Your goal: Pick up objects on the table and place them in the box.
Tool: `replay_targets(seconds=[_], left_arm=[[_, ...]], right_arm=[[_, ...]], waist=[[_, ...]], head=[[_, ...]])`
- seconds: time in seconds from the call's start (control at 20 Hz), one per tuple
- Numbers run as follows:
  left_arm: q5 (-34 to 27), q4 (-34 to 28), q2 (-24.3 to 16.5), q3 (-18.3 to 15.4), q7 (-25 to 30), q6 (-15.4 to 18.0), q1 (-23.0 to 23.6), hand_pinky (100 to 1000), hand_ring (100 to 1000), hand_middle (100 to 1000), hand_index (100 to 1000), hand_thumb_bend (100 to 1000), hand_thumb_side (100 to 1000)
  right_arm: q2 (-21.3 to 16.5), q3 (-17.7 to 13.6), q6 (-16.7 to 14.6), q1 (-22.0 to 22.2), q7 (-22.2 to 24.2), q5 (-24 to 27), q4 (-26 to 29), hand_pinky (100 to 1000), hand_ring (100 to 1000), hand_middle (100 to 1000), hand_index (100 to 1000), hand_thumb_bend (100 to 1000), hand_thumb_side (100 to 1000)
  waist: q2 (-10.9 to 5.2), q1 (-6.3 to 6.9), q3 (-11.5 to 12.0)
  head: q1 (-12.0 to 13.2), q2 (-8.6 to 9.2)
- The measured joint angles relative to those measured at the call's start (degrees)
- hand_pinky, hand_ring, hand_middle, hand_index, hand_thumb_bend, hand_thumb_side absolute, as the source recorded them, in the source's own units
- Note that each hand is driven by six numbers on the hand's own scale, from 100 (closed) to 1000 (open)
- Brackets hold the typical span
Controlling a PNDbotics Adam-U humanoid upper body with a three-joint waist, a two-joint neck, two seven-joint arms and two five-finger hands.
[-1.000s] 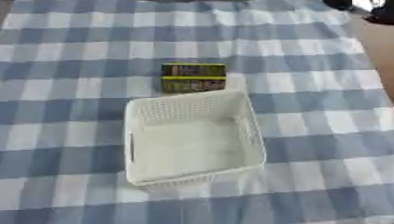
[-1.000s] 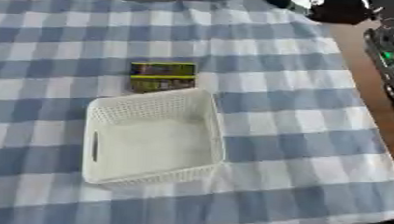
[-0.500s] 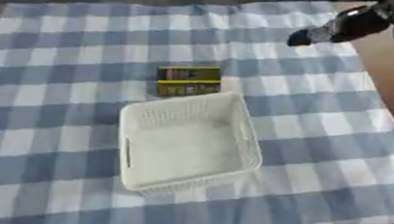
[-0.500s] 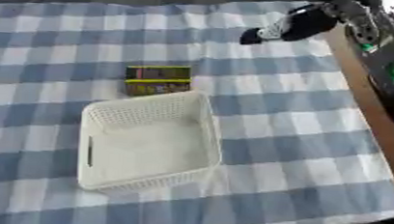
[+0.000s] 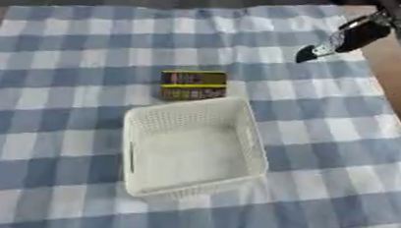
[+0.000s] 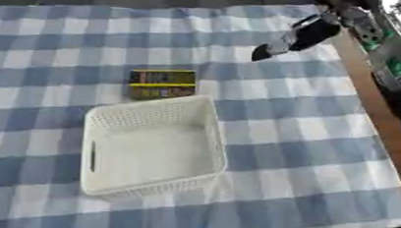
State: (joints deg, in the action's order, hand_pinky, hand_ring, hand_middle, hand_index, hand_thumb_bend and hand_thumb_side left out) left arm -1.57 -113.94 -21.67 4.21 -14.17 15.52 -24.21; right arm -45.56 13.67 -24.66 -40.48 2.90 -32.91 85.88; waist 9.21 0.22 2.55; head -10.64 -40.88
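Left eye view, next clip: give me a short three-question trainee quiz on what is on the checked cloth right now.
1. True or false: the white basket holds nothing.
2. The dark flat box with yellow stripes lies where, relative to the basket? A) inside it B) just beyond its far edge C) at its near-right corner
3. Fill in: the hand coming in at the upper right is the robot's ____ hand.

Key: 1 true; 2 B; 3 right. The hand's fingers are too blurred to tell whether they are open.

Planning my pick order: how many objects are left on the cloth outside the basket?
1. A small dark rectangular packet with yellow stripes lies flat on the blue-and-white checked cloth, right behind the white perforated plastic basket, which looks empty. Nothing seems hidden.
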Motion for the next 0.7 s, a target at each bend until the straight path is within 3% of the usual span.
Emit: replay_targets(seconds=[0.5,0.7], left_arm=[[-0.08,0.00,0.05,0.26,0.09,0.08,-0.29,619,635,784,811,770,628],[-0.13,0.00,0.09,0.26,0.09,0.08,-0.55,619,636,784,811,769,627]], right_arm=[[3.08,1.48,-1.52,-2.40,0.78,1.68,-4.84,100,661,743,809,1000,491],[4.82,1.48,-1.01,-2.53,0.24,2.20,-6.02,100,656,743,809,983,429]], waist=[[0.01,0.00,0.40],[0.04,0.03,0.56]], head=[[0.00,0.24],[0.00,0.80]])
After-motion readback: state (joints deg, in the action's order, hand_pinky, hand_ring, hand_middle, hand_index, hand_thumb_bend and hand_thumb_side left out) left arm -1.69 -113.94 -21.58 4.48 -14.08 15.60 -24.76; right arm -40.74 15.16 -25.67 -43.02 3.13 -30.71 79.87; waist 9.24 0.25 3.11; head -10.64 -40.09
